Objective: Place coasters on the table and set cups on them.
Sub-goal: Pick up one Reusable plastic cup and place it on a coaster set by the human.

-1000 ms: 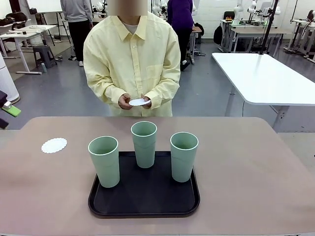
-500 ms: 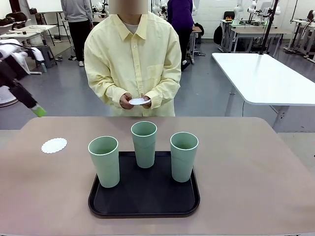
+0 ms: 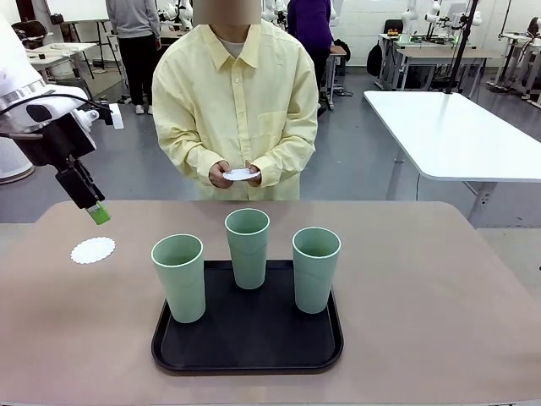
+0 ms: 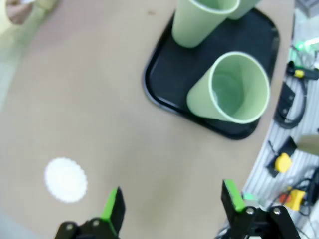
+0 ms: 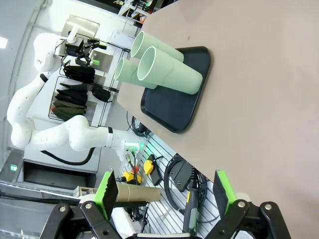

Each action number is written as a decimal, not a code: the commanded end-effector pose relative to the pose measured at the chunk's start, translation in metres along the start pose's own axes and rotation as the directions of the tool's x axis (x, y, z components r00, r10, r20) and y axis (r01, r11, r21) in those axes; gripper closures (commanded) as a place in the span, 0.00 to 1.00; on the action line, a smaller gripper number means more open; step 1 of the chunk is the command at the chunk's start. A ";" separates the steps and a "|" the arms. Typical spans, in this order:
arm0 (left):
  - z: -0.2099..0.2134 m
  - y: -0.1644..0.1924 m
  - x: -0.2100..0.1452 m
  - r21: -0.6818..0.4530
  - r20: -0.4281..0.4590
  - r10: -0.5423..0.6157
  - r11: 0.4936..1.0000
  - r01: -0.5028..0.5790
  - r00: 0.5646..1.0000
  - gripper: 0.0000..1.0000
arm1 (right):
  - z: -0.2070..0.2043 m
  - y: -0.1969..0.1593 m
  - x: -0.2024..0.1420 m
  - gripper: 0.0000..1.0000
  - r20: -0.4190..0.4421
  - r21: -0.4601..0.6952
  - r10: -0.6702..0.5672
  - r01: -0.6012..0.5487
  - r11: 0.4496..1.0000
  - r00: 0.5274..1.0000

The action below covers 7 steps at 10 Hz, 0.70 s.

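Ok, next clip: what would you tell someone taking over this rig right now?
The left gripper is open and empty, hovering over the table near the laid coaster.
The right gripper is open and empty at the table's edge, away from the cups.
The person's hands hold a second coaster.
All three cups stand on the black tray.
Done: one coaster on the table.
Left: remaining coasters, then each cup onto a coaster.
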<state>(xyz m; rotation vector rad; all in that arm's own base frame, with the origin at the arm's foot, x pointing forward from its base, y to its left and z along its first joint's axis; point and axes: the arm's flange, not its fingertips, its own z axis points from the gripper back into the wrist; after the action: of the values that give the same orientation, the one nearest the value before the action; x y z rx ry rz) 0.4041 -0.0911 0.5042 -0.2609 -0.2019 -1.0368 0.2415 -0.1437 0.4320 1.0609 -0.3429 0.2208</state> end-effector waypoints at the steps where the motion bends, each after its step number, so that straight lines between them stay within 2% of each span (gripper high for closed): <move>1: 0.005 0.009 -0.003 0.022 0.043 0.017 1.000 -0.018 0.999 0.00 | 0.001 0.000 0.000 0.00 0.004 0.003 -0.004 0.004 1.000 1.000; 4: 0.004 0.006 -0.003 0.012 0.016 0.013 1.000 -0.013 1.000 0.00 | 0.001 0.000 0.000 0.00 0.004 0.003 -0.004 0.004 1.000 1.000; 5: -0.005 0.009 0.002 0.071 0.062 -0.215 0.975 0.211 0.975 0.00 | 0.001 0.000 0.000 0.00 0.004 0.003 -0.004 0.004 1.000 1.000; 6: -0.016 0.006 0.006 0.056 0.060 -0.356 0.934 0.353 0.933 0.00 | 0.001 0.000 0.000 0.00 0.004 0.003 -0.004 0.004 1.000 1.000; 7: -0.025 0.005 0.007 0.036 0.130 -0.444 0.896 0.443 0.887 0.00 | 0.001 0.000 0.000 0.00 0.004 0.003 -0.004 0.004 1.000 1.000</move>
<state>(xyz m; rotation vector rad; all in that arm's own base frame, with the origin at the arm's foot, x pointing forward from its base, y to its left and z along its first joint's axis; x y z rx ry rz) 0.4105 -0.1045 0.4985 -0.2132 -0.3232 -1.3458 0.2415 -0.1437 0.4320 1.0604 -0.3428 0.2204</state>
